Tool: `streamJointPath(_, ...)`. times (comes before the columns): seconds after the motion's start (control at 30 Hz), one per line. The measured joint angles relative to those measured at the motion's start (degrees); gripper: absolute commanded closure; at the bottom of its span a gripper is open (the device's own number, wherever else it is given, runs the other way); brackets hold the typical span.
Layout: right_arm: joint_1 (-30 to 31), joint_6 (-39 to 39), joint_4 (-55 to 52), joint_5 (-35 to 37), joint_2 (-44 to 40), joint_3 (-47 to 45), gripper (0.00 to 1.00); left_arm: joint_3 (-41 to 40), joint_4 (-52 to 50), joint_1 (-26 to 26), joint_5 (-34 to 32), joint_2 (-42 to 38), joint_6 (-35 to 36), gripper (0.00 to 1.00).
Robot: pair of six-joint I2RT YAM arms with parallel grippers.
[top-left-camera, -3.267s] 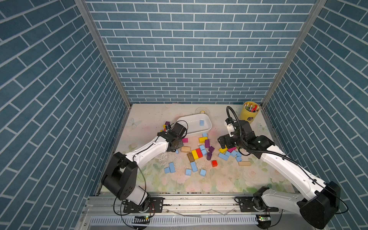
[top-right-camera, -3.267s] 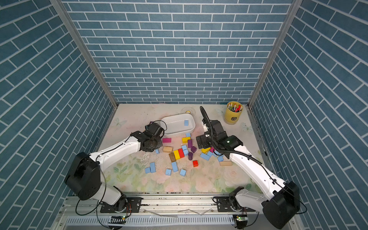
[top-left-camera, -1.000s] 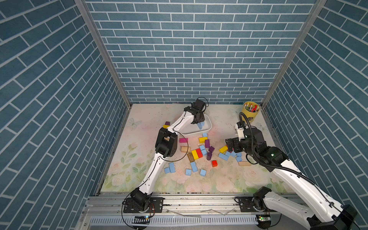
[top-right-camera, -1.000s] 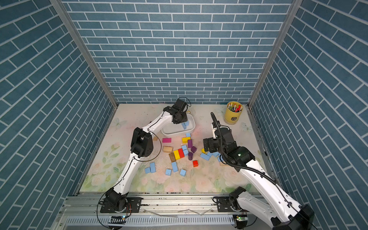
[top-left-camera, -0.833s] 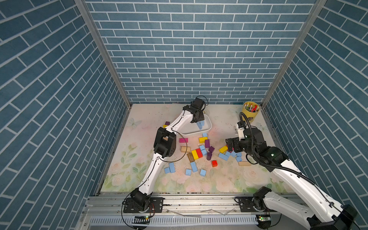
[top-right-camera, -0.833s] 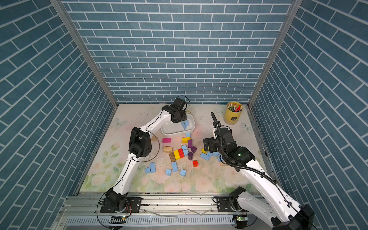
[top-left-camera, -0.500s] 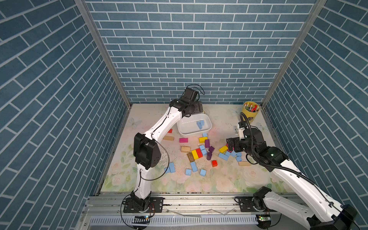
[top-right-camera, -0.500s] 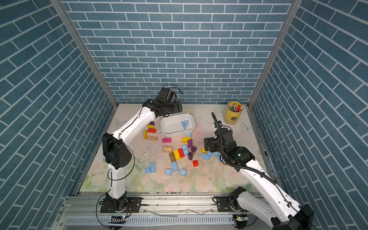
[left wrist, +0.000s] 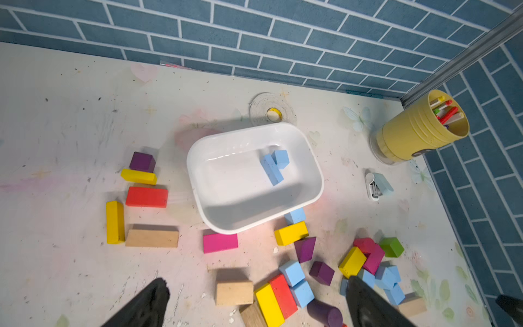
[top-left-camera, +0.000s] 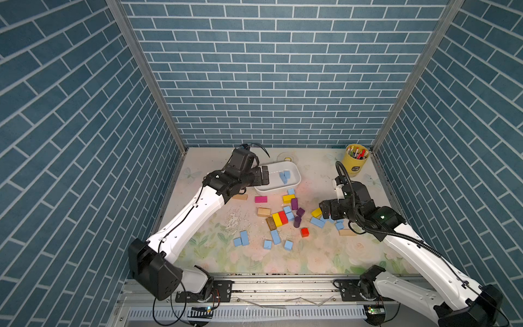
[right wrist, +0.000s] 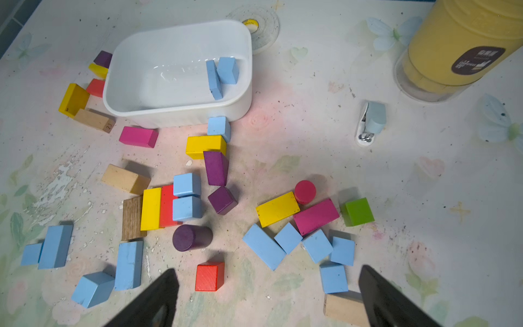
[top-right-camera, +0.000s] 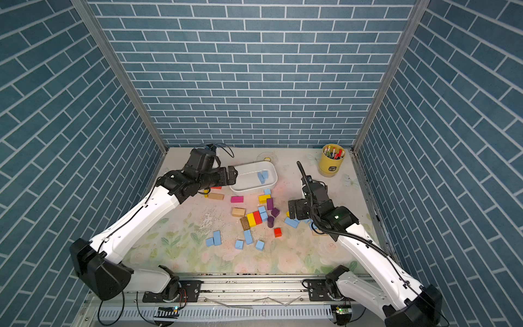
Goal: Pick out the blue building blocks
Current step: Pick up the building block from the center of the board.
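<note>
Left hand (top-left-camera: pixel 265 176) withdrawn, floral tabletop (top-left-camera: pixel 311 254), brick walls (top-left-camera: pixel 268 85)

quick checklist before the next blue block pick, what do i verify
1. Left gripper open and empty: ok.
2. Right gripper open and empty: ok.
3. White bin has room, with only two blue building blocks inside: ok.
4. Lone blue cube at the front stands apart from its neighbours: ok.
5. Blue cluster clear of other colours: not ok, it abuts the pink block.
6. Blue cube by the bin has finger room: not ok, it sits between the bin wall and a yellow block.
</note>
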Motion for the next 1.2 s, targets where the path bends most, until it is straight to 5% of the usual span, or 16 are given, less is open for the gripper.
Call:
streamJointPath(0.37, -0.3, 4.2, -2.9, 0.7, 0.4, -1.9, 0.01, -15.7, 6.4, 0.0, 9.3, -16.8, 9.7, 0.01)
streamJointPath(0.77, -11.7, 13.5, -2.3, -2.1, 4.8, -7.9, 0.04, -16.9, 11.0, 0.0, 22.5, -9.7, 22.7, 0.01)
streamJointPath(1.2, -12.1, 25.3, -2.0, 3.9, 4.4, -7.5, 0.07, -17.1, 11.7, 0.0, 26.7, -12.3, 24.9, 0.0)
